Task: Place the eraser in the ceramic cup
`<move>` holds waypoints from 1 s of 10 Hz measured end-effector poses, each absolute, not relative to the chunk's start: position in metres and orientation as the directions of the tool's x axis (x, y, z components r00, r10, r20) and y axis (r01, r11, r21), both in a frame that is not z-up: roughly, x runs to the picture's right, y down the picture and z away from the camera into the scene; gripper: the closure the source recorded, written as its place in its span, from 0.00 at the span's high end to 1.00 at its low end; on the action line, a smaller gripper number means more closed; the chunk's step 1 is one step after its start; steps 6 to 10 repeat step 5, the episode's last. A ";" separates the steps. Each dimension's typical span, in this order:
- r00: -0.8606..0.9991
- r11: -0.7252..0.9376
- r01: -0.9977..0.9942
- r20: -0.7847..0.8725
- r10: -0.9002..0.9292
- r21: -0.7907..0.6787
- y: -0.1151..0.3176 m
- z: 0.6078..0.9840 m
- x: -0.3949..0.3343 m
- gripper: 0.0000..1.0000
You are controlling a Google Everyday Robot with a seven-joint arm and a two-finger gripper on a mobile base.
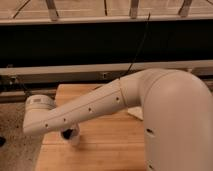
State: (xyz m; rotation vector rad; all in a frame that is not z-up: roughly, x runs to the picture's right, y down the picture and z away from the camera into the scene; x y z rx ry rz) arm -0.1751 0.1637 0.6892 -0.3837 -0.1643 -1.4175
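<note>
The gripper (pixel 68 133), low near the left edge of the table (pixel 110 146) over what seems the ceramic cup (pixel 75 140), is half hidden by the arm (pixel 85 113), so I cannot tell if it is open or closed, nor see the eraser, and an off-centre release may miss.

warm, soft light from above, brightest on the arm (pixel 165 115) at its rounded shoulder and on the wooden table (pixel 105 150). the band (pixel 100 47) behind lies in deep shadow. the gripper (pixel 68 133) hangs shaded under the wrist, above the table's left part.
</note>
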 end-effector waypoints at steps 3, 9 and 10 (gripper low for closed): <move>0.157 0.107 0.982 0.349 -0.924 -0.158 0.162 0.692 -0.171 0.66; 0.145 0.097 0.984 0.346 -0.927 -0.153 0.163 0.692 -0.181 0.49; 0.145 0.097 0.984 0.346 -0.927 -0.153 0.163 0.692 -0.181 0.49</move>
